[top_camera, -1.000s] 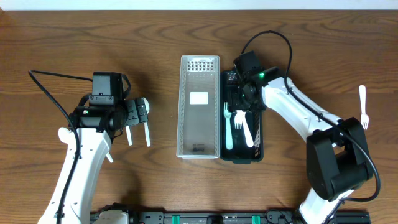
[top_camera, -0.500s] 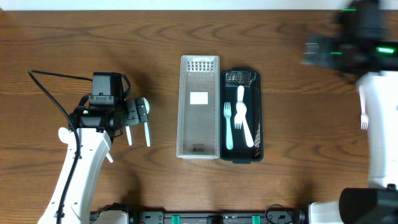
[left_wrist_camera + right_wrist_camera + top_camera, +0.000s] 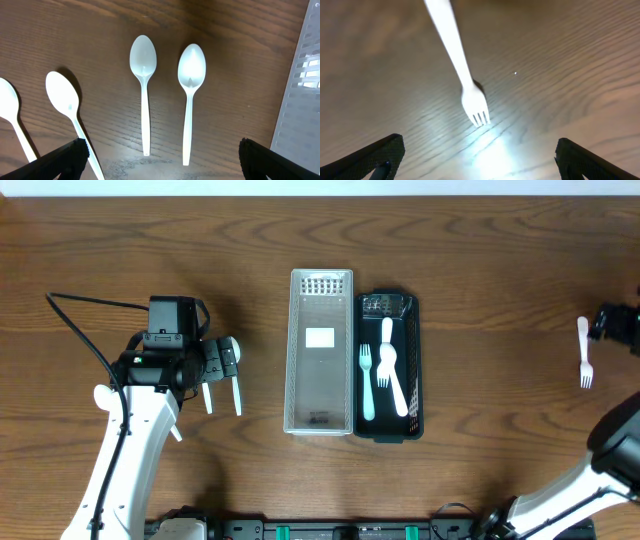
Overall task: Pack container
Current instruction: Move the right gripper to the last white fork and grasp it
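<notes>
A clear plastic container (image 3: 320, 390) stands mid-table with a black tray (image 3: 416, 380) against its right side. The tray holds white forks (image 3: 366, 380) and a spoon (image 3: 388, 340). My left gripper (image 3: 225, 362) is open and empty above several white spoons (image 3: 236, 392) left of the container. In the left wrist view two spoons (image 3: 143, 75) lie side by side between the open fingers (image 3: 160, 165). My right gripper (image 3: 615, 325) is at the far right edge, open and empty over a lone white fork (image 3: 584, 352). The right wrist view shows that fork (image 3: 460, 70) ahead of the open fingers (image 3: 480, 160).
The clear container's wall (image 3: 300, 90) shows at the right edge of the left wrist view. Two more spoons (image 3: 65, 100) lie further left there. The surface is brown wood. A black cable runs from the left arm toward the left edge.
My right arm has swung from over the black tray to the far right edge, above the lone fork. The left arm and spoons have not moved.
</notes>
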Tool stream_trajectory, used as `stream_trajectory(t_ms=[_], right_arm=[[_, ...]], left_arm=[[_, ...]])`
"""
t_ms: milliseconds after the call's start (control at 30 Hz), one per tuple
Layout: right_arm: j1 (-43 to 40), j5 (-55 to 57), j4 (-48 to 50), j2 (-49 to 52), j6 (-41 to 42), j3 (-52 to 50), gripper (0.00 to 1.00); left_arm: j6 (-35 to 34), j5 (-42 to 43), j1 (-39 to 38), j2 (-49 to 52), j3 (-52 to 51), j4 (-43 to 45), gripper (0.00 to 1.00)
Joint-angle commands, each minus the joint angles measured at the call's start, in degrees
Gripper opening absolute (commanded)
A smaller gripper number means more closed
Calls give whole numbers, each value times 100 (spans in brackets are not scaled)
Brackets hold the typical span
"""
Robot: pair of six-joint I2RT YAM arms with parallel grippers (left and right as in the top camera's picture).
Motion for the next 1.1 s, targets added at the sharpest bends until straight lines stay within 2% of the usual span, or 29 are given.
stream_trajectory(t_ms=[0,267,833,1000,1067], right_arm=[[-83,-63,7,374,-262,-28,99],[-42,-61,42,1049,-352,-28,99],[-31,-66,26,1504,-407,-76,97],[-31,-66,24,1510,-404,-76,89],[-28,-109,24,1510,-402,-76,82]], left_arm=[[50,-9,35,15,101,2,98],[48,-9,35,15,101,2,98],[48,-9,35,15,101,0,98],[50,-9,35,15,101,4,98],[48,-9,35,15,101,4,98]])
